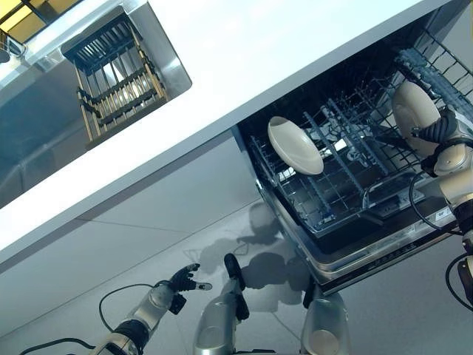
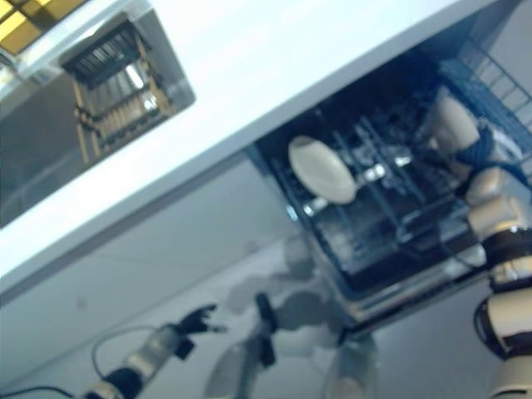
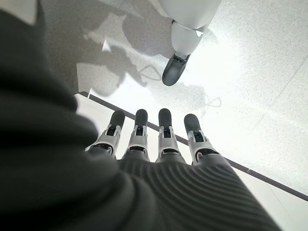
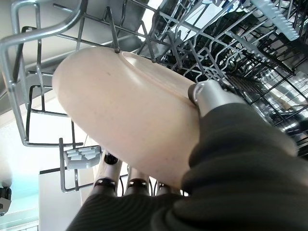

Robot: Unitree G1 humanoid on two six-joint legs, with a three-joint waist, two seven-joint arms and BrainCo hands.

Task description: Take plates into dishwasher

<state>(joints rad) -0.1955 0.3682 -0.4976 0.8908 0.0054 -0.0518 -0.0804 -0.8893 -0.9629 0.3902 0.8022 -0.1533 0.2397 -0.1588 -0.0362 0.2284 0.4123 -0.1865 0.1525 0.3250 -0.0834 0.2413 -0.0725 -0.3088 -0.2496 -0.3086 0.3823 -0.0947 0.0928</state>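
Plates are what we care about here, and the one in play, the held plate, sits in our right hand, pinched between the thumb on its upper face and the fingers curled beneath it. We have it down in the pulled-out dishwasher rack, among the wires at the rack's far right end, and it looks tilted, close to standing on edge. In the wrist view the rim furthest from our palm lies right against a rack tine, though we cannot tell whether it has entered a slot. Our guess is that the coming move turns on this: the plate's flat face has to line up with the gaps between tines just past our fingertips, so that it can slide edge-first down and away from the palm.

A second plate already stands in the rack, well apart from our right hand, toward the rack's other end. Our left hand hangs low over the floor, fingers straight and loosely spread, holding nothing, far from the rack.
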